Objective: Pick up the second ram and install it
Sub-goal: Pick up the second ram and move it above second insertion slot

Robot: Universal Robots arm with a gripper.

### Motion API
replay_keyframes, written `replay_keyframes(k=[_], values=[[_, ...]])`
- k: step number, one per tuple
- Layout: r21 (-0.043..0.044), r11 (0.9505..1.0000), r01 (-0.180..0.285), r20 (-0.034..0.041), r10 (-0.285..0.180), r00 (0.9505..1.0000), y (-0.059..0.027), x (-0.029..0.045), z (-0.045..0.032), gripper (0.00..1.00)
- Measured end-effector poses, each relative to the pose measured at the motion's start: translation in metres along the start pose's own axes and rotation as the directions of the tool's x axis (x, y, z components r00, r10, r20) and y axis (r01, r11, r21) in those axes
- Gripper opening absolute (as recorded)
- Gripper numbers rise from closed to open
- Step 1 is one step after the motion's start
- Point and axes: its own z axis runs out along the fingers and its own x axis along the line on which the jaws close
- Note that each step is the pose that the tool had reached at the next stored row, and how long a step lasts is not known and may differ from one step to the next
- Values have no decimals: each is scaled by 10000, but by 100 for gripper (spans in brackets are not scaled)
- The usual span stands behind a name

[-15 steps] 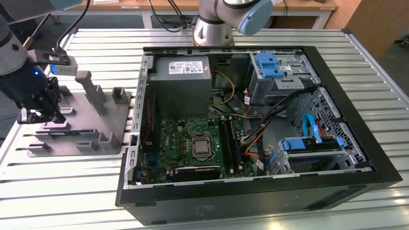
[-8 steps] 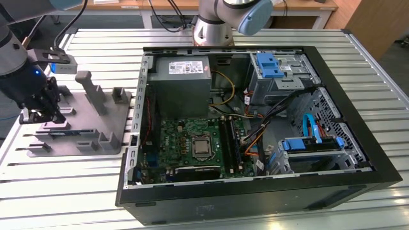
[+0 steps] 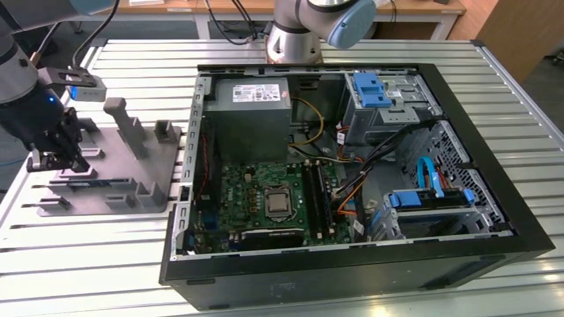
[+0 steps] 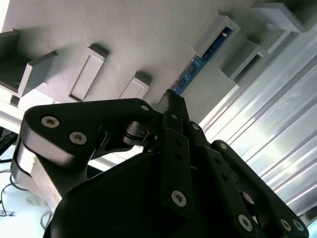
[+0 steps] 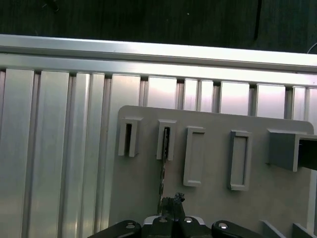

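Observation:
The second ram (image 3: 102, 182) is a thin blue stick lying edge-up in a slot of the grey tray (image 3: 115, 152) at the exterior view's left. My gripper (image 3: 55, 160) hangs low over the tray's outer end. In the second wrist view its black fingers close to a point (image 4: 173, 99) on the near end of the blue stick (image 4: 198, 67). The first wrist view shows the stick (image 5: 163, 168) edge-on, running from its slot to my gripper (image 5: 173, 201). The stick still rests in the tray (image 5: 213, 198).
An open computer case (image 3: 352, 165) lies on the slatted metal table, to the exterior view's right of the tray. A green motherboard (image 3: 264, 198) lies inside with its memory slots (image 3: 319, 198) beside the processor. Upright pegs (image 3: 123, 119) stand on the tray.

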Motion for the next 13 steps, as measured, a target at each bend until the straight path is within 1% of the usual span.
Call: replay_keyframes(k=[1,2,3,4,5,13], values=[[-3,10000,-1,-41,1,10000,1,-1,-1,10],[-9,10000,-1,-114,1,9999,1,-2,-1,10],[-17,10000,0,-229,-1,9997,0,-2,-2,10],[-19,10000,0,-309,-1,9995,0,-2,0,10],[-19,10000,-1,-326,0,9995,0,-3,2,10],[-19,10000,0,-328,-1,9995,0,-3,2,11]])
